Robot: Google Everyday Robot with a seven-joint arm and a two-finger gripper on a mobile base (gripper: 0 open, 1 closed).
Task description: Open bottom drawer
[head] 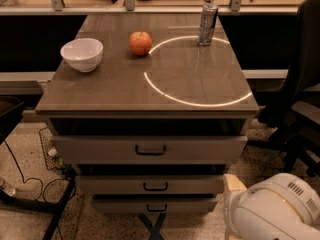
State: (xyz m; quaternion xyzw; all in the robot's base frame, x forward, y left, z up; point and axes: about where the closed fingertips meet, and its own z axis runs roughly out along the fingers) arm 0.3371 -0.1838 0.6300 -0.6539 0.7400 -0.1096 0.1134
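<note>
Gripping claw: the gripper is partly in view, open; cannot tell what it touches.
Arm: white rounded casing low in the right corner, near the cabinet, apart from the drawers.
Bottom drawer: lowest of 3 fronts, small dark handle, set further back than the 2 above.
Middle drawer: just above it.
Top drawer: widest, nearest the camera.
Tabletop: white bowl left, apple beside it, can far right, ring of light.
Room: speckled floor, cables left, dark chair right.
</note>
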